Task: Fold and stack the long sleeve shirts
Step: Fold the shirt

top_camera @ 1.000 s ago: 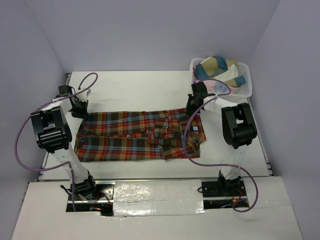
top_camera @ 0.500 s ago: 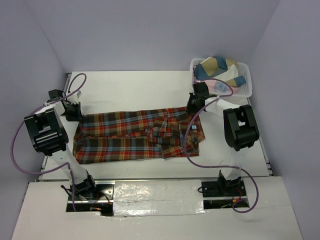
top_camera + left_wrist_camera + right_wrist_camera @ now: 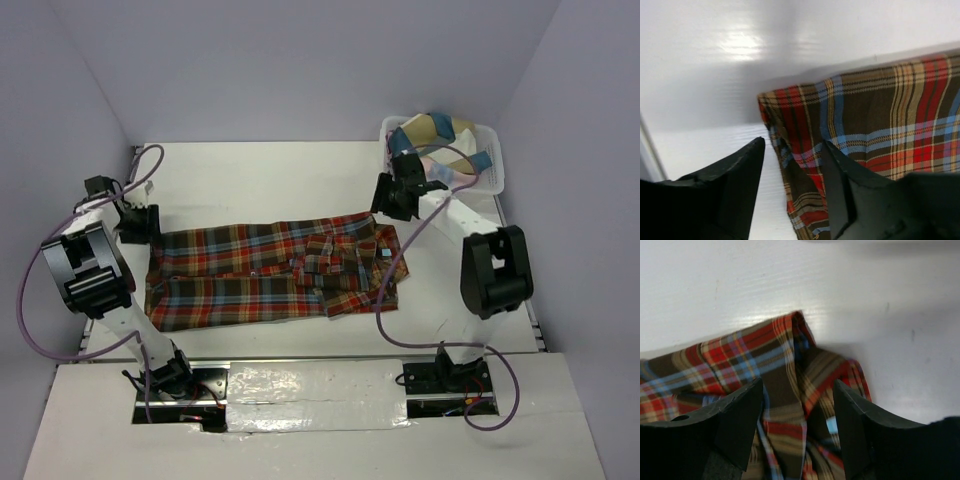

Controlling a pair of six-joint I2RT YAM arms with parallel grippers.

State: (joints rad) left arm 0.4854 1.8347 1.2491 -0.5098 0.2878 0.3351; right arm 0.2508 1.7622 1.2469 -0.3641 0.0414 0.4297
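Hovering my left gripper and right gripper open and empty at far corners of the shirt, mid-fold I think, I must pinch an edge next.

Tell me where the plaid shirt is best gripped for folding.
Likely the plaid shirt by its two far corners, pinched from above: it lies flat as a long strip, and the left gripper and right gripper hang open over those corners.
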